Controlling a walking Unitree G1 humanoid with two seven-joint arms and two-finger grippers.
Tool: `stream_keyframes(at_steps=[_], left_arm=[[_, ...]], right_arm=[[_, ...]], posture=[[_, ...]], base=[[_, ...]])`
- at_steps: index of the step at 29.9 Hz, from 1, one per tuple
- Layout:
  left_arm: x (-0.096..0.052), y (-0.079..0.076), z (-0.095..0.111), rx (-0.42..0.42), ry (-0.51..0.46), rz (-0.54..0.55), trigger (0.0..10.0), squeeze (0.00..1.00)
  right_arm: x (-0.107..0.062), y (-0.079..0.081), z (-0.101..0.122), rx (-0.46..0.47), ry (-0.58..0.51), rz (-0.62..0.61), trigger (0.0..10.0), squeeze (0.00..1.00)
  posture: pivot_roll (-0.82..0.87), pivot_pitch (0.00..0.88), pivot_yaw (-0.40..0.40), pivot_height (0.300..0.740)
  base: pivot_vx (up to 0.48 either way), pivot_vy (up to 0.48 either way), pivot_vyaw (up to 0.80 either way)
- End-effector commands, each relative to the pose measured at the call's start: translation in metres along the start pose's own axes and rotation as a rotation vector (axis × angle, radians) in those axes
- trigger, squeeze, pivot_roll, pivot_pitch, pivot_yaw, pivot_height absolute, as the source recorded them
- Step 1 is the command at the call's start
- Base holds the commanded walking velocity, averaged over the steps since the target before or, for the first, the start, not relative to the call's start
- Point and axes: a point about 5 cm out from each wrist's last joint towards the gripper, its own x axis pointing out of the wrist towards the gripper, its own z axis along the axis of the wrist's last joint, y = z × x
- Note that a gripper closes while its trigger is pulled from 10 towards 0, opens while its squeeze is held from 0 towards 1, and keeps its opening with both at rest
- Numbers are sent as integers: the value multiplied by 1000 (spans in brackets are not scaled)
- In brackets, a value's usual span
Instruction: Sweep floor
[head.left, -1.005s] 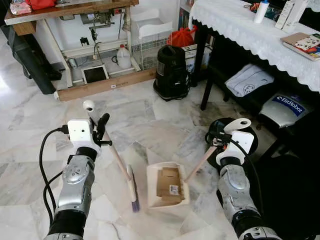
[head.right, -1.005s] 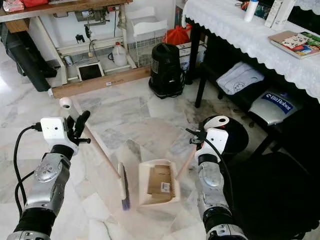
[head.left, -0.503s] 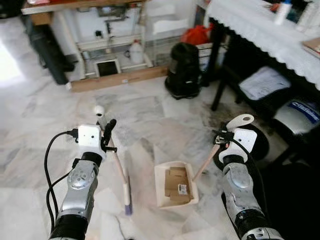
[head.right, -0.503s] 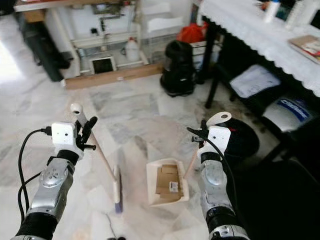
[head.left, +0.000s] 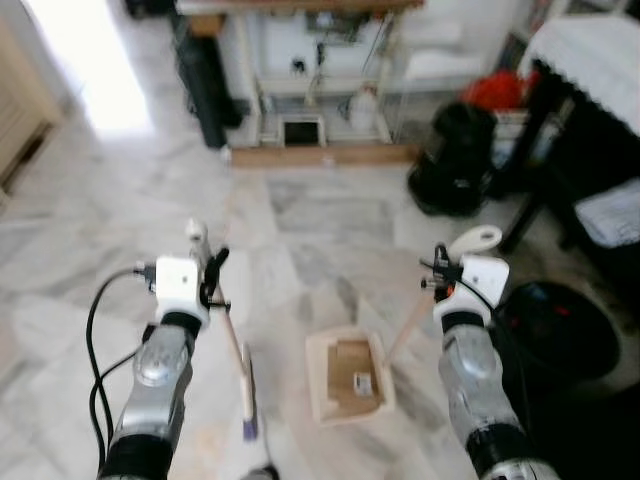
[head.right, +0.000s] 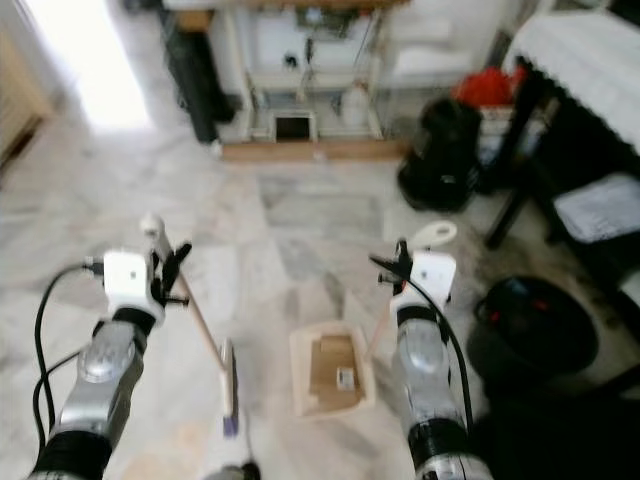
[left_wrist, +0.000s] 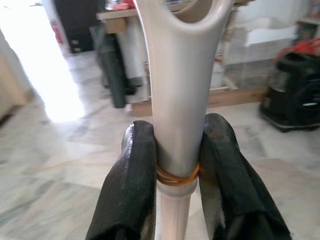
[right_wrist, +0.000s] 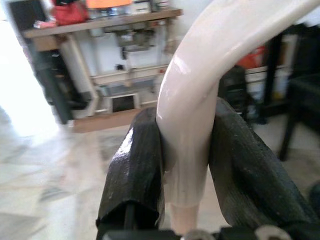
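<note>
The left gripper (left_wrist: 177, 172) is closed on the pale handle of the broom (head.left: 232, 340), both black fingers (left_wrist: 132, 180) pressed flat against the shaft just below the loop at its top end. The broom slants down to the marble floor (head.left: 110, 250), its brush head (head.left: 248, 395) resting on the tiles just beside the dustpan (head.left: 347, 375). The right gripper (right_wrist: 185, 165) is likewise clamped on the curved cream handle of the dustpan, high up near its loop; the pan sits flat on the floor between the two arms with a piece of brown cardboard (head.left: 352, 370) lying in it.

Handling, as a judgement — both tools look like light plastic with long, stiff, smooth shafts. A grip this close to the top gives long reach but little leverage, so the brush head may twist or skate on the polished marble; the smooth round shaft could also turn between the fingers. The dustpan is light enough to tip or slide if pushed by the broom, and its loose cardboard could spill if the pan is lifted at a tilt.

Beyond, a black canister vacuum (head.left: 450, 165) stands near a wooden desk (head.left: 290, 8) — both well apart from the tools. The head views are blurred.
</note>
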Motion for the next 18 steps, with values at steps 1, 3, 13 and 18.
stream_keyframes(at_steps=[1, 3, 13, 18], left_arm=[[0, 0, 4, 12, -32, -4, 10000, 0], [0, 0, 4, 13, -33, -5, 10000, 0], [-1, -4, 2, 7, -32, -17, 10000, 0], [-1, -6, 1, 4, -32, -22, 10000, 0]], right_arm=[[1, -1, 8, 10, -39, -6, 10000, 0], [0, -1, 7, 10, -36, -6, 10000, 0], [-1, -1, 7, 6, -31, -7, 10000, 0], [-2, -2, 6, 6, -26, -7, 10000, 0]], posture=[[-17, 64, 8, 740], [-16, 62, 6, 740], [-18, 52, 3, 740], [-18, 34, -1, 740]], base=[[0, 0, 0], [0, 0, 0], [0, 0, 78], [0, 0, -44]])
